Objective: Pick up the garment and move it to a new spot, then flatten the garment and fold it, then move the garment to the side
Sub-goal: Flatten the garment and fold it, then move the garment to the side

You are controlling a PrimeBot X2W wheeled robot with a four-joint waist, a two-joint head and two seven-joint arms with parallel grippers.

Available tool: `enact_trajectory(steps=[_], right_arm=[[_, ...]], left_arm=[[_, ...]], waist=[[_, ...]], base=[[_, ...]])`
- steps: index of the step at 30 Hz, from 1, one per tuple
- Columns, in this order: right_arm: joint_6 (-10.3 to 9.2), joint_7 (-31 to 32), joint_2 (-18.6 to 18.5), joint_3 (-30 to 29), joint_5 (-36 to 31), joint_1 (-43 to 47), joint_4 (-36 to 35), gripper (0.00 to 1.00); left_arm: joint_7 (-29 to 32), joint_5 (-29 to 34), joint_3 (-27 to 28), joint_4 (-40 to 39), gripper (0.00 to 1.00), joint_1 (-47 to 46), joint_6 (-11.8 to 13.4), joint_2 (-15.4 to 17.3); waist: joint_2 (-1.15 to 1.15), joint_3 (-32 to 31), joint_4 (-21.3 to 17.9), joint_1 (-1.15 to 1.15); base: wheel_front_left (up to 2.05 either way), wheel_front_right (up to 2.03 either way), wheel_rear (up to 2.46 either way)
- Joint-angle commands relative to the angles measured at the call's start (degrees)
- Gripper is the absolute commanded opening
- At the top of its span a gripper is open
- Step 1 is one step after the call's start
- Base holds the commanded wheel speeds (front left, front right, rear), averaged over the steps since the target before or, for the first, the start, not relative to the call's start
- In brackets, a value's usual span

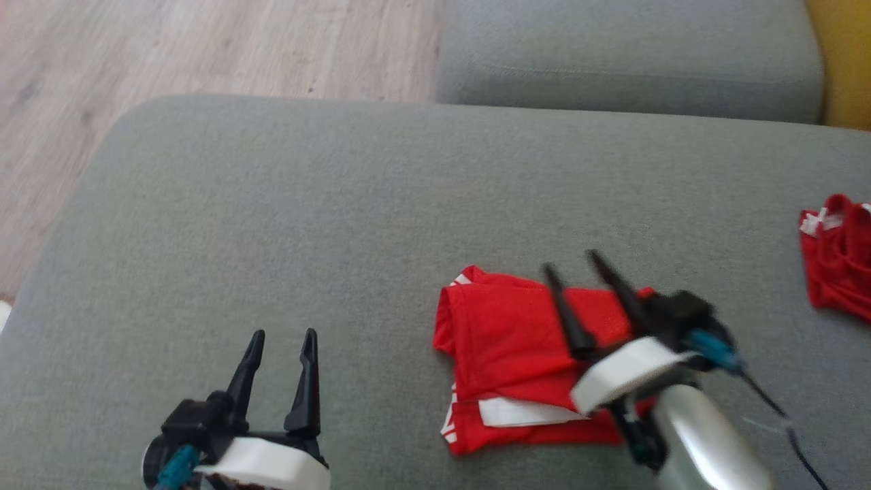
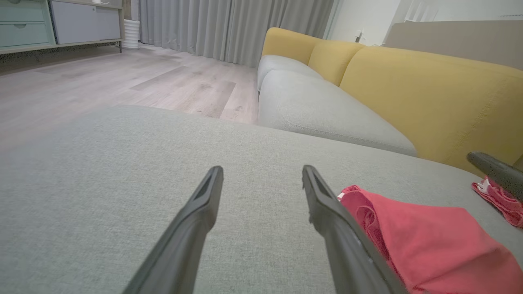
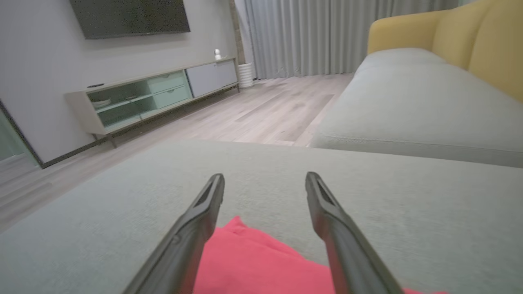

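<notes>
Two sets of jaws, both spread apart and grasping nothing. A folded red garment [image 1: 517, 333] lies flat on the grey sofa cushion [image 1: 272, 204], right of centre in the head view, its slightly longer side running left to right. The right gripper [image 1: 569, 260] hangs directly over it. The left gripper [image 1: 284, 333] sits well apart to its left. The right arm looks better placed to move it aside.

Second red garment [image 1: 838, 269] half off the right edge; right claw [image 1: 569, 260] blurred, part of folded garment [image 1: 510, 327] hidden beneath it
</notes>
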Motion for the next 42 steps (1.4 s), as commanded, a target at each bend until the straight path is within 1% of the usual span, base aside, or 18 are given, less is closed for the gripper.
enact_trajectory(steps=[1,4,7,10,14,20,27,38,42], right_arm=[[0.37,-1.05,0.27,-2.70,-1.34,1.32,-3.12,1.00],[0.37,-1.26,0.27,-8.25,-3.03,4.32,-5.85,1.00],[0.37,-1.27,0.27,-12.33,-3.94,7.74,-8.53,1.00],[0.37,-0.87,0.27,-15.33,-4.15,11.28,-11.05,1.00],[0.37,0.10,0.27,-17.89,-4.53,15.33,-13.84,1.00],[0.37,1.24,0.27,-19.56,-4.73,18.43,-16.77,1.00],[0.37,2.50,0.27,-19.54,-4.88,19.26,-17.77,1.00],[0.37,3.81,0.27,-20.33,-6.53,18.90,-18.08,1.00],[0.37,6.23,0.27,-21.66,-8.14,17.12,-17.55,1.00]], left_arm=[[-0.92,-0.08,2.10,-0.98,1.00,-3.31,-0.24,-0.18],[-1.15,-0.16,2.51,0.01,1.00,-2.92,-0.34,-0.72],[-1.38,-0.23,3.08,0.74,1.00,-1.90,-0.58,-1.10],[-1.56,-0.21,4.11,1.20,1.00,-0.65,-0.79,-1.50],[-1.69,0.20,5.55,1.57,1.00,1.22,-1.22,-2.02],[-1.73,1.78,7.97,1.55,1.00,3.87,-1.74,-2.71],[-1.74,3.15,9.24,1.50,1.00,5.12,-2.19,-2.94],[-1.75,4.46,10.34,1.30,1.00,5.07,-2.64,-3.20],[-1.75,4.90,10.36,1.24,1.00,4.68,-2.71,-3.38]], waist=[[0.00,-1.17,-1.11,0.00],[0.00,-2.21,-2.13,0.00],[0.00,-3.20,-2.91,0.00],[0.00,-4.00,-3.37,0.00],[0.00,-4.76,-3.81,0.00],[0.00,-5.33,-4.29,0.00],[0.00,-5.41,-4.12,0.00],[0.00,-4.29,-3.16,0.00],[0.00,-3.60,-2.57,0.00]], base=[[0.00,0.00,0.00],[0.00,0.00,0.00],[0.00,0.00,0.00],[0.00,0.00,0.00],[0.00,0.00,0.00],[0.00,0.00,0.00],[0.00,0.00,0.00],[0.00,0.00,0.00],[0.00,0.00,0.00]])
